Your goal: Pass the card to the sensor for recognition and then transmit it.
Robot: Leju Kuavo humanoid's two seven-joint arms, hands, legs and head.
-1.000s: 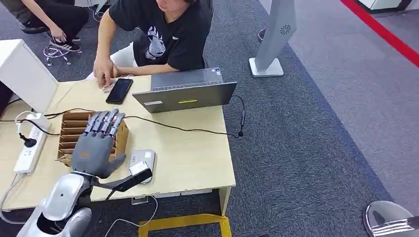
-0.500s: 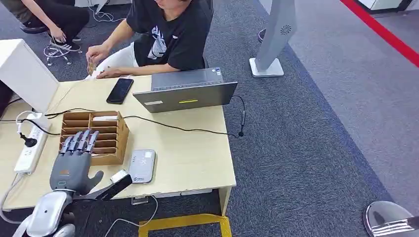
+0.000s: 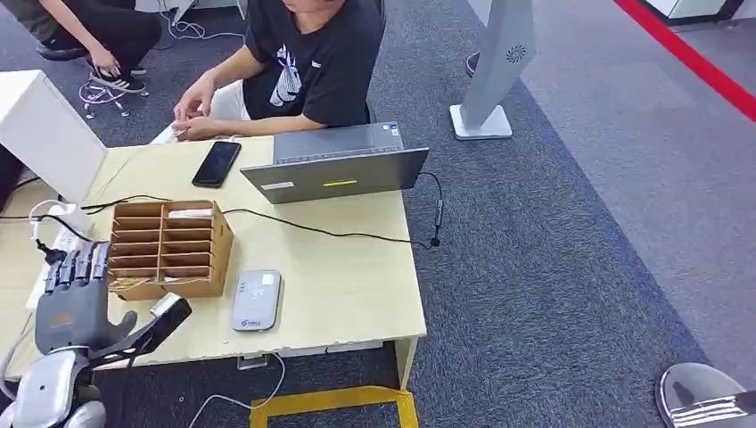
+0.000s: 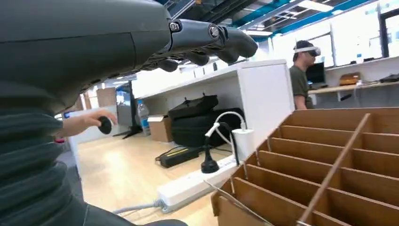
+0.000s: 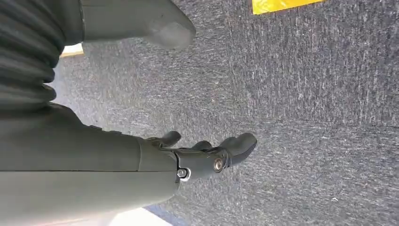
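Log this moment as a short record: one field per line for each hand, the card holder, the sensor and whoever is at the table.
left hand: open, fingers straight, empty, over the table's near left edge beside the power strip
right hand: open, empty, hanging over grey carpet
card holder: wooden slotted box, a white card in its far slot
sensor: grey card reader, flat on the table, nothing on it
person: seated at the far side, behind the laptop, hands together near the phone
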